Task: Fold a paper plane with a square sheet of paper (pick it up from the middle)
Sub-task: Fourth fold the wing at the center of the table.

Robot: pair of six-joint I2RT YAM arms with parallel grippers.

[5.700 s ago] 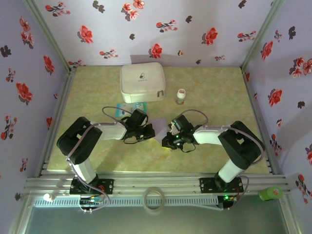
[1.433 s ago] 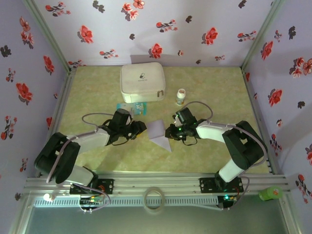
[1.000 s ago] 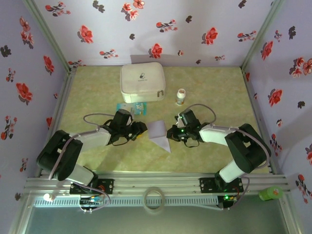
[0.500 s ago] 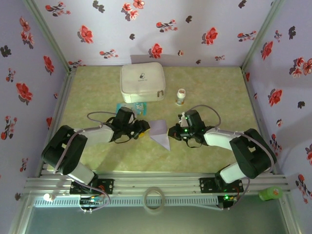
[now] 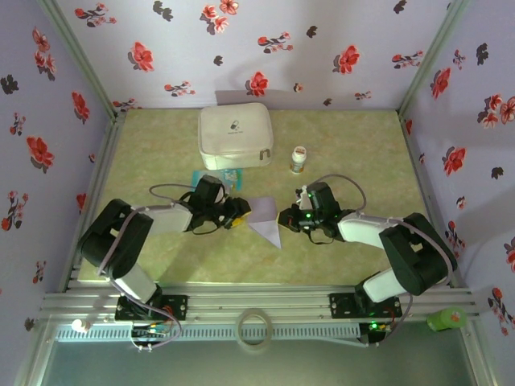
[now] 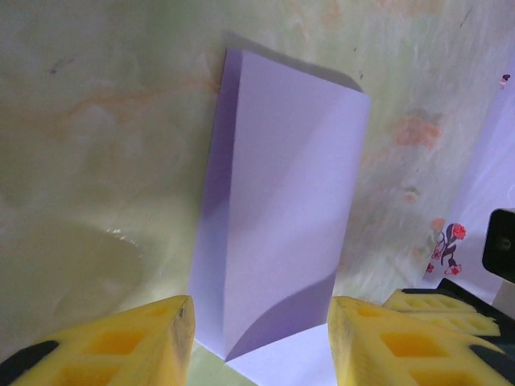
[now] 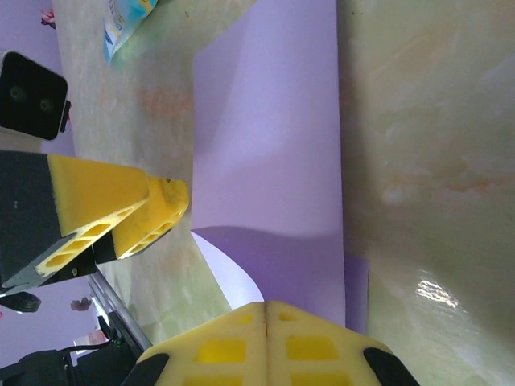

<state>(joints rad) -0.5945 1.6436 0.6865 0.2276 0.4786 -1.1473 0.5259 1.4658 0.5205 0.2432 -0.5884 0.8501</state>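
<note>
On glossy marbled tabletop (image 5: 161, 145), thin creased lavender paper (image 5: 264, 219), wedge-shaped, left gripper (image 6: 260, 326) jaws apart, right gripper (image 7: 265, 314) jaws together.

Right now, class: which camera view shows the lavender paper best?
Left wrist: the lavender paper lies close, folds and edges plain. Top external shows it whole but small, between the arms. Right wrist crops it beyond shut fingers.

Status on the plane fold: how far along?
Done: the thin lavender paper sheet lies on the table with first folds creased in, one end pointed. In hand: shut right gripper at its edge, open left gripper opposite. Left: narrowing it into a slim dart.
</note>
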